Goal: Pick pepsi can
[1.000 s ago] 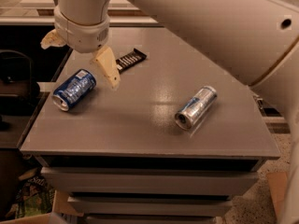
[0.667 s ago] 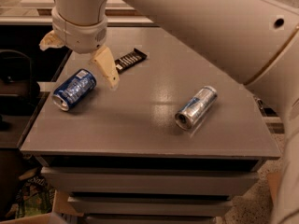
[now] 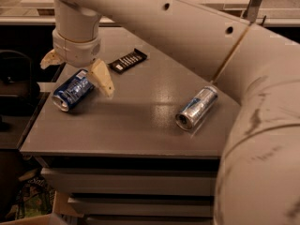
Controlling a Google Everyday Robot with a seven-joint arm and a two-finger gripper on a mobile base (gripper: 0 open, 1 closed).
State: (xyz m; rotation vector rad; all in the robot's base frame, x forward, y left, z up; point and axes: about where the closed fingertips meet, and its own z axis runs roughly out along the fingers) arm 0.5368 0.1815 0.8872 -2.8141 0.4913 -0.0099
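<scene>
The pepsi can (image 3: 71,90) is dark blue with white markings and lies on its side near the left edge of the grey table (image 3: 131,130). My gripper (image 3: 77,71) hangs over the can's far end, open. One cream finger (image 3: 102,77) is to the right of the can and the other finger (image 3: 49,59) is to its left. The can lies on the table and the fingers do not grip it.
A slimmer silver can (image 3: 197,107) with blue accents lies on its side at the table's right. A black snack bar (image 3: 127,60) lies at the back, just right of the gripper. My arm (image 3: 197,36) crosses the upper right. The table's left edge drops off beside the pepsi can.
The gripper has moved slightly down and nearer over the pepsi can. Both cans and the snack bar lie where they were.
</scene>
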